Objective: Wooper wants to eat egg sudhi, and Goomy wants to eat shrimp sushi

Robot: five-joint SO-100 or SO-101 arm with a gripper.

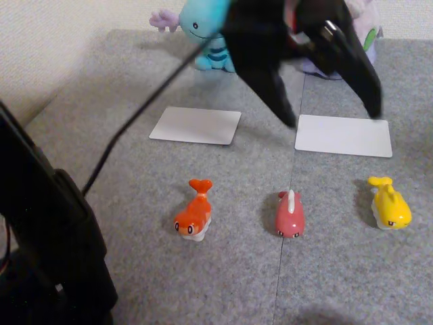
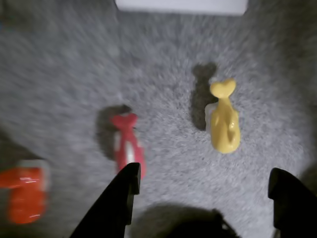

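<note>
While the end effector (image 1: 331, 115) hangs spread wide and empty above the grey mat (image 1: 223, 271), the egg sushi (image 1: 389, 204) lies at the right of the row in the other view, the pink fish (image 1: 289, 214) mid-row, the shrimp sushi (image 1: 194, 215) left. Wooper (image 1: 203, 30) and Goomy (image 1: 369, 30) sit behind two white cards (image 1: 196, 125).

We see our black arm reaching in from the top of the other view, its claw (image 1: 331, 115) held in the air with nothing between the fingers. The two dark fingers (image 1: 362, 78) point downward and are spread well apart. In the wrist view the claw (image 2: 208, 186) shows the same wide gap, one finger (image 2: 121, 196) at lower left and the other at the lower right edge. A black cable trails from the arm toward our base at the lower left of the other view.
</note>
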